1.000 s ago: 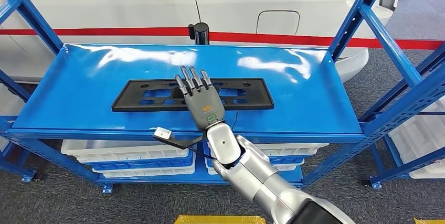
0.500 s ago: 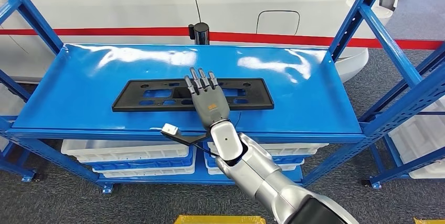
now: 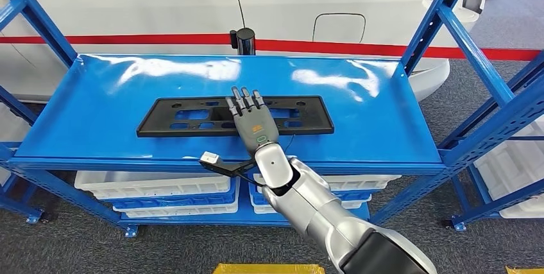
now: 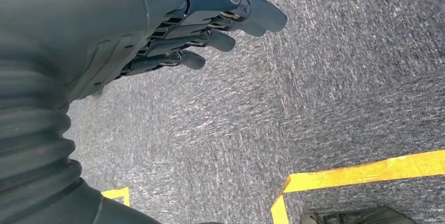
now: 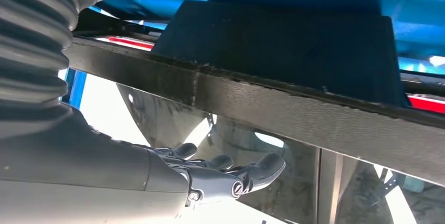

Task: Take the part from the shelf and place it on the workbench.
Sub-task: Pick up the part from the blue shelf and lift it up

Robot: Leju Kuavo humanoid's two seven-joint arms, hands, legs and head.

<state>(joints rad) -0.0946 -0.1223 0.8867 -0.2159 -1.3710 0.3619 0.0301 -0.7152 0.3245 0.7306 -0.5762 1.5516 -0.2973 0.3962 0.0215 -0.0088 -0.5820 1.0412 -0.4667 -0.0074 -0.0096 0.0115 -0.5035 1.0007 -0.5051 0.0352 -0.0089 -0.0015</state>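
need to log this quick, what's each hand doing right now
Left hand: open, holding nothing, hanging over the floor.
Right hand: open, fingers flat over the black part on the shelf, not gripping it.

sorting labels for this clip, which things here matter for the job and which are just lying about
Part of the job:
- black part, lying flat on the shelf
- blue shelf
- right hand, fingers straight, over the part's middle

Just lying about:
- white bins on the lower level
- white car body behind the shelf
- yellow floor tape
- left hand, hanging over the carpet, holding nothing
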